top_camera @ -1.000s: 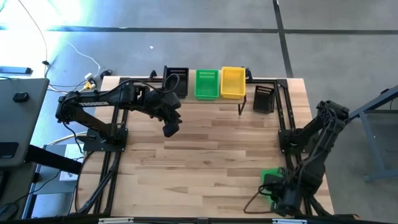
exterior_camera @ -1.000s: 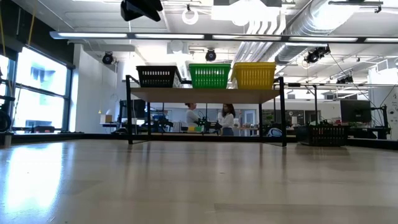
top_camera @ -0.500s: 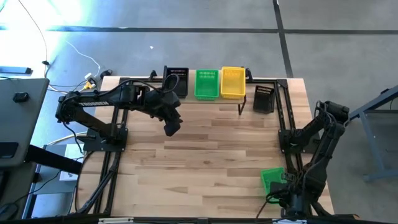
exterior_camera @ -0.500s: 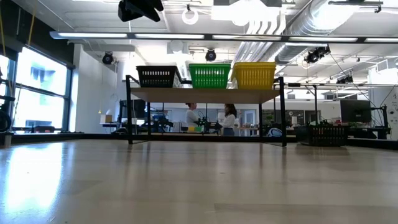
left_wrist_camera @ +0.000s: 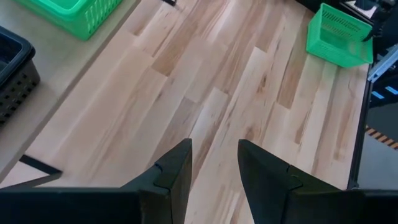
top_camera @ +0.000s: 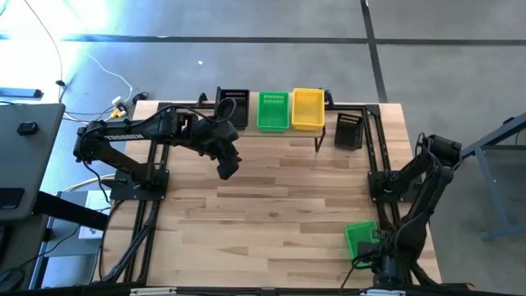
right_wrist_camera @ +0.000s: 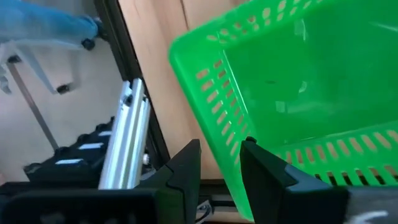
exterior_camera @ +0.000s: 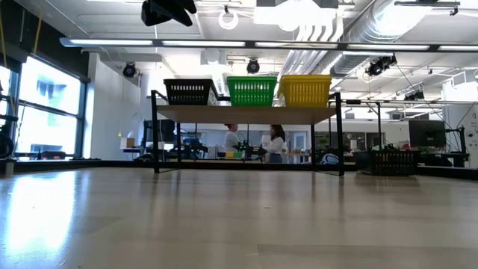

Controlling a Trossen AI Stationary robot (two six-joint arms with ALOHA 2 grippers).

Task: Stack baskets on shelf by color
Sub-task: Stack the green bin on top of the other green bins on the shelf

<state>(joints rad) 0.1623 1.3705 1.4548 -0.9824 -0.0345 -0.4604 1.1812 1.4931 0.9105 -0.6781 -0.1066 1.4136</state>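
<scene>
Shelf holds black, green and yellow stacks. Off it: a black basket beside it, and a green basket whose wall the right gripper fingers straddle. Left gripper fingers open, empty.

Right end effector came down over green basket's wall.

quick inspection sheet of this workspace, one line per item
surface: wood tabletop, mostly bare
job's things: black, green and yellow baskets on shelf; black basket beside it; green basket at right near corner
clutter: nothing seen
grippers: left gripper open, empty, above the table; right gripper straddles the green basket's wall
cables: wires on floor, far left
surroundings: people far behind shelf
</scene>
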